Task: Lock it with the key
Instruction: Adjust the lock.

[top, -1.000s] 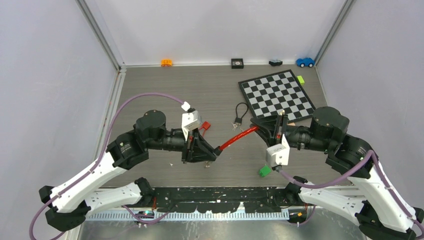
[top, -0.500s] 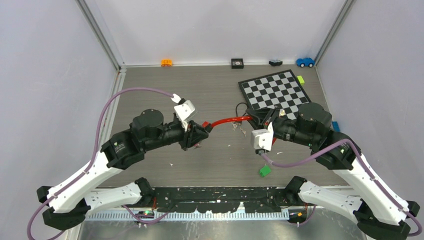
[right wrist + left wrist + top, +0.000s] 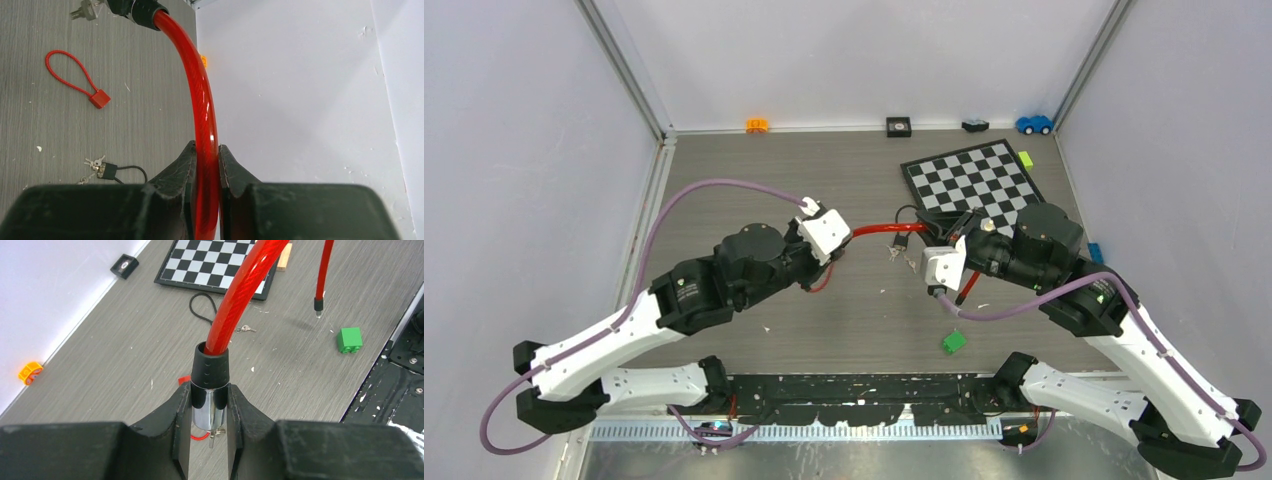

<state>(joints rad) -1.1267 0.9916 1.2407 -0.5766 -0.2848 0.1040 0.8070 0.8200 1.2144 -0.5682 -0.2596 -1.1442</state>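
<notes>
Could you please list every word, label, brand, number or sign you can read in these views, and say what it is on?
No text is legible in any view.
The chessboard: plain squares only, no lettering visible.
The small black tile: a pale centre, too small to read.
The red cable lock: no marking visible on the cable or its barrel.

Red cable (image 3: 879, 229) mid-table, checkerboard (image 3: 977, 186) just behind.

Left end effector (image 3: 210, 402) has pushed farther out, right end effector (image 3: 206, 160) has swung in, and the red cable (image 3: 879, 229) now runs level, free tip (image 3: 318, 307) dangling.
</notes>
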